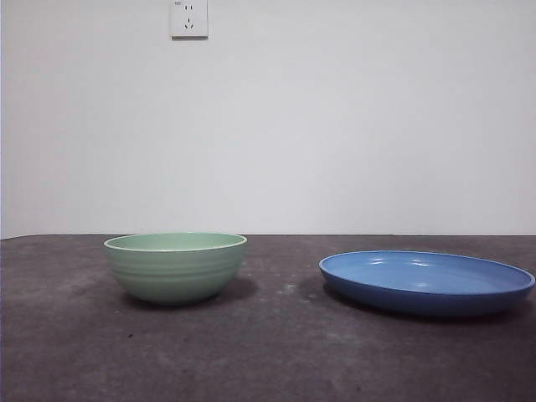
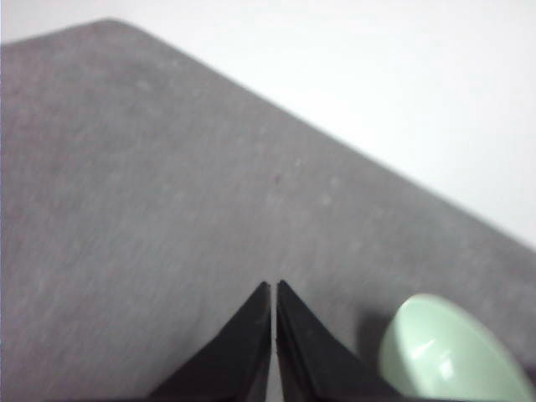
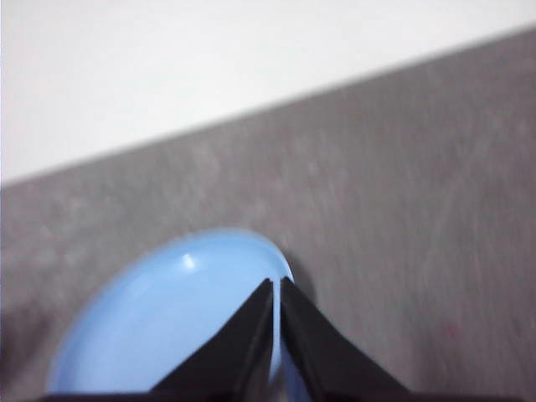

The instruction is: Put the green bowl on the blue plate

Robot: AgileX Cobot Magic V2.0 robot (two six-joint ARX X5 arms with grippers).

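The green bowl stands upright on the dark table at the left of the front view. The blue plate lies flat to its right, apart from it. Neither arm shows in the front view. My left gripper is shut and empty above the table, with the green bowl beside it, apart from the jaws. My right gripper is shut and empty, held above the blue plate near its rim.
The dark grey table runs back to a white wall. A white wall socket sits high on the wall behind the bowl.
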